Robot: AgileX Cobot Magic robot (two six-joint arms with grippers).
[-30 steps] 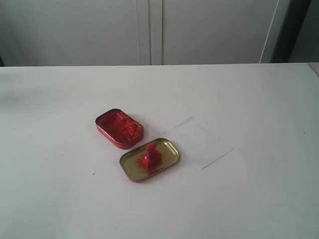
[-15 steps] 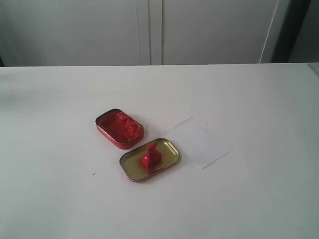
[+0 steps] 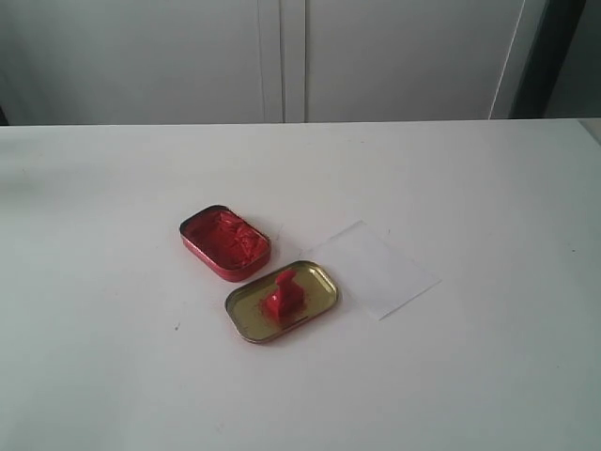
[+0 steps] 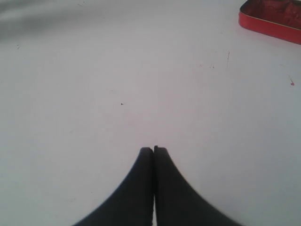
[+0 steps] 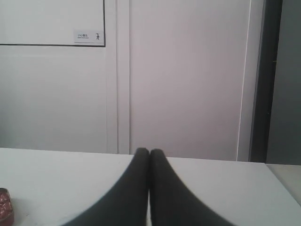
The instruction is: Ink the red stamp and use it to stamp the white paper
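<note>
The white table [image 3: 470,188] carries everything in one tight group left of centre, probably so a single arm can go from stamp to ink to sheet with short moves. The paper [image 3: 380,272] lies flat at the right of the group, turned at an angle, and I can make out no print on it. The ink tin [image 3: 225,242] sits open at the far left, its red pad exposed. Its gold lid [image 3: 249,315] lies just near of it, touching the paper's left corner and serving as a tray. The stamp [image 3: 283,296] stands in the lid, handle up, ready to be gripped.

The left claw [image 4: 154,150] has its tips together over bare table, well apart from the tin. The right claw [image 5: 149,151], also together, points at the doors. Neither holds anything.

The tabletop is matt, with a few dark specks. Pale cabinet doors [image 3: 394,56] close the far side.
</note>
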